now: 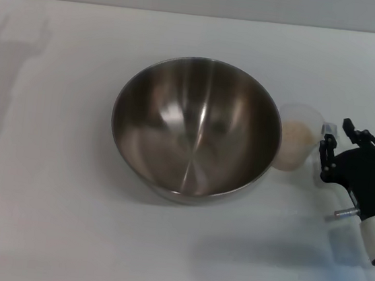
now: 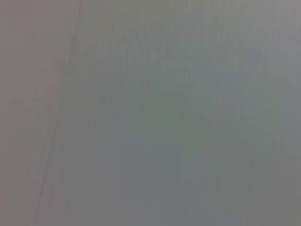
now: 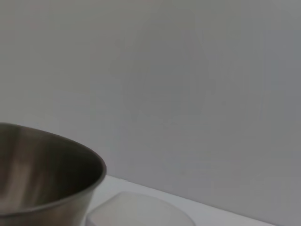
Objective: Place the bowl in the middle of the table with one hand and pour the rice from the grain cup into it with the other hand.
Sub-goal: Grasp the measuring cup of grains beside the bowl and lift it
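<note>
I see the bowl (image 1: 196, 129) sitting mid-table (image 1: 43, 219), empty. The cup (image 1: 297, 145) of rice (image 1: 295, 136) stands upright, touching the bowl's right side. My right gripper (image 1: 333, 140) is just right of the cup, fingers spread, gripping nothing. My left gripper is out of sight.

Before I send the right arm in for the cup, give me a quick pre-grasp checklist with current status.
1. Bowl set mid-table, upright: ok.
2. Bowl empty, ready for the pour: ok.
3. Grain cup upright beside the bowl's right rim, rice inside: ok.
4. Right end effector next to the cup on its right side: ok.
5. Right end effector closed on the cup: not ok, appears open.
6. Left end effector out of the way: cannot tell, not in view.
</note>
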Robot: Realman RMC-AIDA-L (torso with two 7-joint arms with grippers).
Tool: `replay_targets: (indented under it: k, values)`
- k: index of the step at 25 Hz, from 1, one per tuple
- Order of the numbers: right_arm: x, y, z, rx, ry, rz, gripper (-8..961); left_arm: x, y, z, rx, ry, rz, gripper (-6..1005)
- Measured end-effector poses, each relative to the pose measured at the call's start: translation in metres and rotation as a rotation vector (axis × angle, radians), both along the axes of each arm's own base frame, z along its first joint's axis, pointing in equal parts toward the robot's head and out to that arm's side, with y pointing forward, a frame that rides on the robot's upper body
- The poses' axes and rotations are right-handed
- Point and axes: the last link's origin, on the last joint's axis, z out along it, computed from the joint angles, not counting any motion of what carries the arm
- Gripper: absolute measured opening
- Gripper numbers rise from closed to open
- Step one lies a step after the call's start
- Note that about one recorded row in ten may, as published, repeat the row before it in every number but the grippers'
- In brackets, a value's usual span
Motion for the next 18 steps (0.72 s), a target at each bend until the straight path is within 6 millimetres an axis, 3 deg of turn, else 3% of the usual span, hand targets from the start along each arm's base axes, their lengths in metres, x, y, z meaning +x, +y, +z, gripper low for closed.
replay_targets:
  k: [4,9,15,18]
  values:
    - [0.0,0.006,0.001,-0.013,0.025,0.003,385,0.0,-0.002,0.001,0.008,0.0,-0.006,811]
    - [-0.001,0.011,0.001,-0.014,0.028,-0.003,152,0.0,-0.003,0.002,0.012,0.001,-0.008,811]
    - [-0.002,0.017,0.004,0.003,0.038,-0.012,31,0.0,-0.003,0.002,0.013,0.001,-0.008,811]
    - [-0.003,0.021,0.015,0.077,0.06,-0.006,30,0.0,-0.002,0.002,0.013,0.002,-0.009,811]
